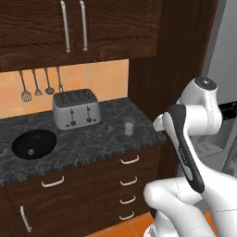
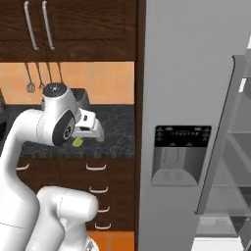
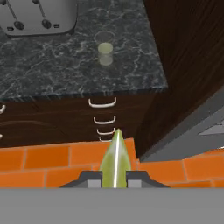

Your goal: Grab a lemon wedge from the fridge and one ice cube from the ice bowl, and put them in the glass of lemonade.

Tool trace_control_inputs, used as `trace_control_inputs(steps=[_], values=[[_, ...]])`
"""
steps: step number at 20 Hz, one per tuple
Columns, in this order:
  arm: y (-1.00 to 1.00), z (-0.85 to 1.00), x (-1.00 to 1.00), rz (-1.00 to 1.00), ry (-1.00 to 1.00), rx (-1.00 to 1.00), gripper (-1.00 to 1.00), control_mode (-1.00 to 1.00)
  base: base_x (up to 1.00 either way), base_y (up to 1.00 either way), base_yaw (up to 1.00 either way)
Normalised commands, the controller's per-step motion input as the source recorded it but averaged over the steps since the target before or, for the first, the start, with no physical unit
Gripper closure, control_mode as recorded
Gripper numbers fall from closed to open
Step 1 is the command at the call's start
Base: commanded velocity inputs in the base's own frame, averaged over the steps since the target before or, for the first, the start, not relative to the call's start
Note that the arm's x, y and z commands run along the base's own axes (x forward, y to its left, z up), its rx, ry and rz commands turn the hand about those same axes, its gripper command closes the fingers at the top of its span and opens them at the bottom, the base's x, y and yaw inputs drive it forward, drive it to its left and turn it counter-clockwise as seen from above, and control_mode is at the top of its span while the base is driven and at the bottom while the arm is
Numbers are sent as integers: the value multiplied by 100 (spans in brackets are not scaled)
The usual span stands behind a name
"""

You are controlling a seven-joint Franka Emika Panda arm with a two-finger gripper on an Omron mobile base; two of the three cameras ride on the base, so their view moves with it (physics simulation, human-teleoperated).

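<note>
My gripper (image 3: 115, 180) is shut on the lemon wedge (image 3: 116, 156), a yellow-green sliver standing up between the two fingers. From the right base view the gripper (image 2: 81, 138) hangs in the air in front of the counter edge, with the lemon wedge (image 2: 77, 143) under it. The glass of lemonade (image 1: 129, 126) stands near the counter's right end, ahead of and below the hand (image 3: 105, 53). At the counter's left sits the black ice bowl (image 1: 34, 144) with one pale ice cube (image 1: 31, 151) inside. The grey fridge (image 2: 186, 98) stands to the right, its right-hand door (image 2: 220, 142) swung open.
A silver toaster (image 1: 76, 109) stands at the back of the dark stone counter (image 1: 88, 143), between bowl and glass. Utensils (image 1: 37, 85) hang on the orange wall. A dark wood panel (image 1: 171, 60) divides the counter from the fridge. Drawers (image 1: 129, 183) lie below, above an orange tiled floor (image 3: 52, 164).
</note>
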Motion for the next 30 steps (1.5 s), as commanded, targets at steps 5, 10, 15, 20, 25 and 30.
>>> trace_control_inputs(steps=[5,10,15,20,25,30], values=[[0,0,0,0,0,0,100,100,60,40,0],[0,0,0,0,0,0,100,100,58,15,0],[0,0,0,0,0,0,100,100,45,7,0],[0,-34,34,0,14,0,100,-100,0,0,0],[0,-65,61,0,5,0,100,-100,0,0,0],[0,-51,51,-3,13,-8,100,-100,0,0,0]])
